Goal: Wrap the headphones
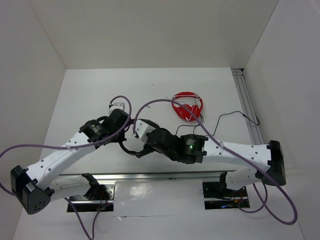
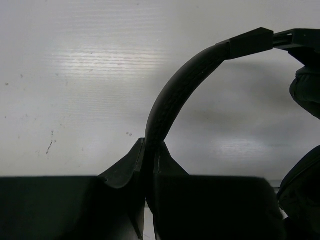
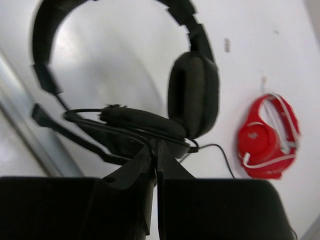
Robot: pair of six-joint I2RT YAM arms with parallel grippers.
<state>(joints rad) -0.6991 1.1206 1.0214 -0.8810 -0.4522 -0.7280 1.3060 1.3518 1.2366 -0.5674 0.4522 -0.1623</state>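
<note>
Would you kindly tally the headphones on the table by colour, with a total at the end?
black headphones: 1
red headphones: 1
Total: 2

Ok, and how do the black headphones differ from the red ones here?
Colour: the black headphones are all black; the red headphones are red with white trim. State: the black headphones are clamped by the headband in the left gripper, while the red headphones lie untouched on the table. Cable: a thin black cable trails off the black headphones; none trails from the red headphones. Both are over-ear sets with a headband.
</note>
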